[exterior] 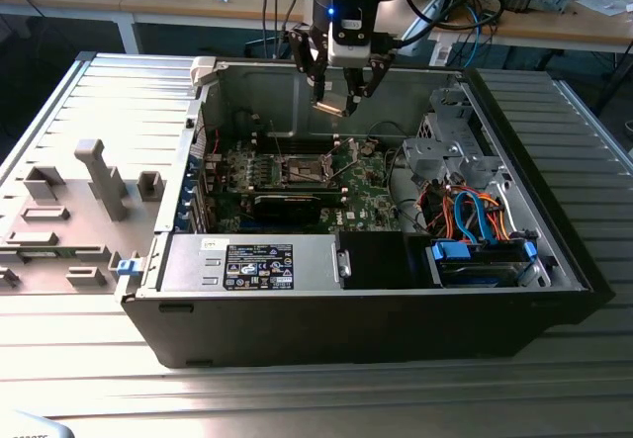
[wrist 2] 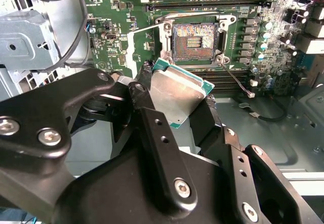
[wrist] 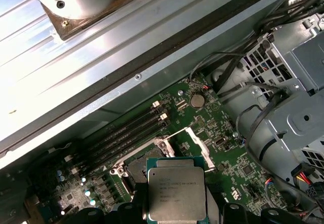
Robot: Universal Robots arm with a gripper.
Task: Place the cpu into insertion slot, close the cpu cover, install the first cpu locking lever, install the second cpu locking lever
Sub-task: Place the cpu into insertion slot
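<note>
Peering into the open computer case [exterior: 188, 329] from here. Around the socket [wrist 2: 195, 43]: memory slots [wrist: 126, 133] are running along one side and a coin battery [wrist: 197, 100] is sitting a bit beyond them. A drive cage [exterior: 445, 151] with orange and blue cables [exterior: 475, 211] is off to the exterior view's right of the socket, and a black card [exterior: 287, 204] is lying just on its near side. The cover [wrist: 198, 142] is standing swung open at the socket's edge, leaving the pins bare. The way down to the socket is looking open.

The gripper [exterior: 333, 105] is pinching the chip [wrist 2: 177, 95] by two opposite edges, hanging above the socket and clear of it. The chip is showing a silvery-tan metal top with small print and a green rim around it. It's riding roughly flat, metal side up. In both wrist views I'm seeing it turned at an angle to the socket's sides. It's square, so no long axis to call.
</note>
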